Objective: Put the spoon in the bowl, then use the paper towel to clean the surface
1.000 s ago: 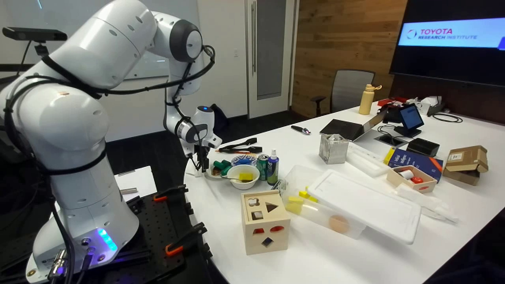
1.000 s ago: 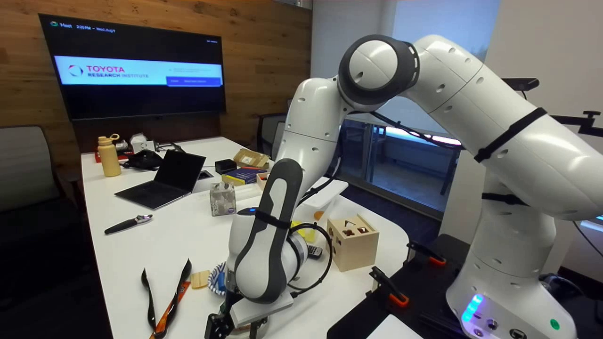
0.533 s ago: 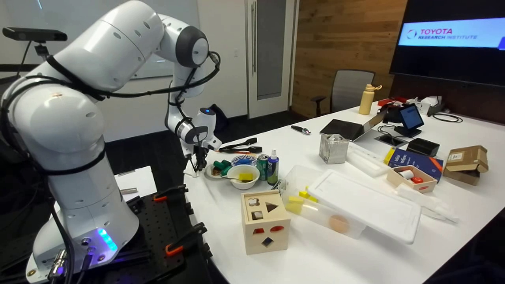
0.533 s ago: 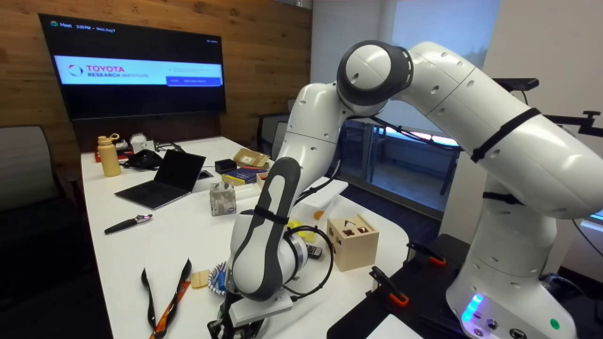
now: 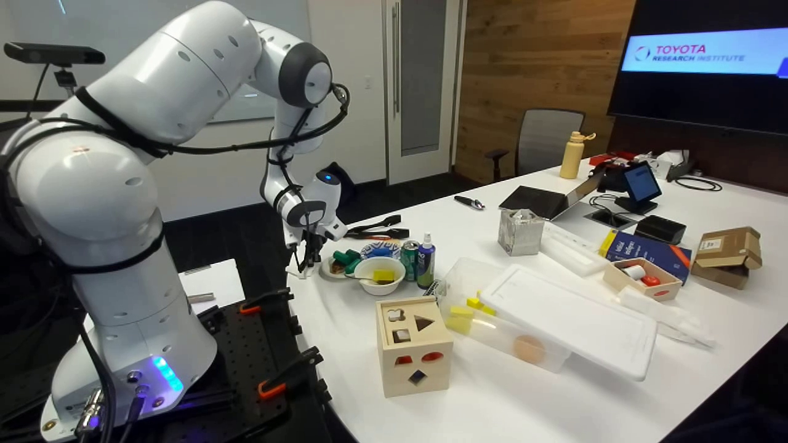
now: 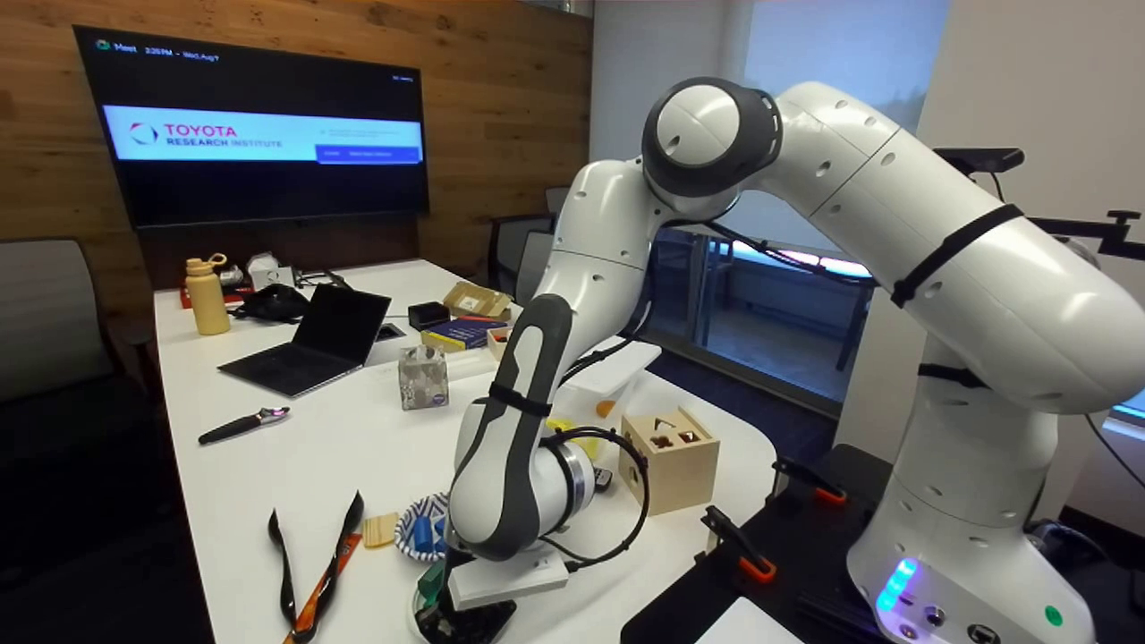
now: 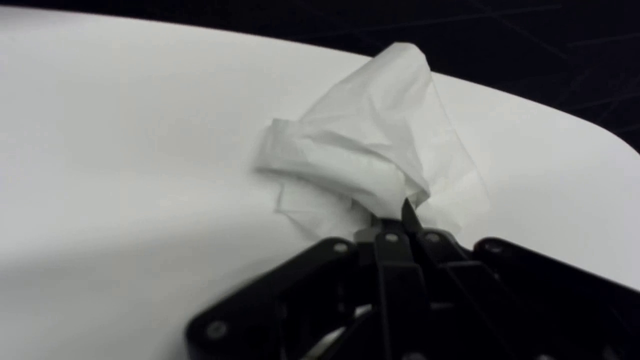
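Note:
The crumpled white paper towel (image 7: 360, 135) is bunched at the fingertips of my gripper (image 7: 392, 220), which is shut on it in the wrist view. Most of the towel lies crumpled on the glossy white surface (image 7: 125, 150), with one corner at the table's edge. In an exterior view, the gripper (image 5: 314, 261) is low over the tabletop, left of the bowl (image 5: 364, 284). That pale bowl has something yellow inside, and the spoon (image 5: 357, 278) rests in it with its handle over the left rim. The arm hides the bowl in an exterior view where the gripper (image 6: 461, 622) appears beside green items.
A plate with green items (image 5: 349, 263) stands between gripper and bowl. Close by are a green can (image 5: 409, 261), a spray bottle (image 5: 425, 267) and a patterned bowl (image 6: 419, 539). The wooden cube (image 5: 414, 357), clear bin (image 5: 511, 338) and tongs (image 6: 326, 572) also occupy the table.
The jaws stood apart a second ago and have closed on the paper towel. The gripper went down slightly, then shifted a little sideways. The bowl and spoon have not moved.

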Controlling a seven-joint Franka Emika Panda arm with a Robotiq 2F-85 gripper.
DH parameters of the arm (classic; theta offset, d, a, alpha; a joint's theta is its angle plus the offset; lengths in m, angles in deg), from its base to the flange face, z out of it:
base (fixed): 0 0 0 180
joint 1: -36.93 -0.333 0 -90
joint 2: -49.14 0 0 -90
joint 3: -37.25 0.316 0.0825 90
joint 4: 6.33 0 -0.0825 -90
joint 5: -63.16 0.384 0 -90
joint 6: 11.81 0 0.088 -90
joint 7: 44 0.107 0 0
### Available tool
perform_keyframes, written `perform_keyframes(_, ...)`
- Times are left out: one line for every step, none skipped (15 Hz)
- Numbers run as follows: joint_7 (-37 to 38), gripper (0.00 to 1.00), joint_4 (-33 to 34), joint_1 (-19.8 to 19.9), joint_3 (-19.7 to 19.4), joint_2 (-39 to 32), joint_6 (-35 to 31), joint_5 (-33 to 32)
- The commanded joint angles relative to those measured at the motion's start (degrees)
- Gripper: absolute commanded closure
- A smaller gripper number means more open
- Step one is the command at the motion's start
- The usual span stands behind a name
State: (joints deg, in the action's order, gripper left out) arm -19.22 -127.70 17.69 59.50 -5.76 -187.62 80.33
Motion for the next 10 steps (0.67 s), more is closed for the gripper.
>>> perform_keyframes(2.9,1.0,-8.5,-1.2,-2.3,8.2,0.3,4.4)
perform_keyframes(3.5,1.0,-10.8,-1.9,-3.6,10.1,-0.3,5.4)
perform_keyframes(4.5,1.0,-12.6,-3.1,-5.4,12.0,-0.2,6.2)
perform_keyframes(5.3,1.0,-14.4,-4.4,-7.6,13.6,-0.4,6.6)
perform_keyframes(6.2,1.0,-16.0,-6.3,-10.4,15.1,-0.2,6.5)
perform_keyframes(7.5,1.0,-17.7,-8.9,-13.9,16.5,0.2,6.1)
perform_keyframes(9.1,1.0,-19.2,-12.3,-18.2,17.8,0.5,5.4)
perform_keyframes(10.5,1.0,-20.3,-15.8,-22.5,18.4,0.9,4.6)
perform_keyframes(12.3,1.0,-21.3,-19.8,-27.1,18.5,1.5,3.6)
perform_keyframes(13.8,1.0,-21.9,-23.4,-31.2,18.2,2.3,2.7)
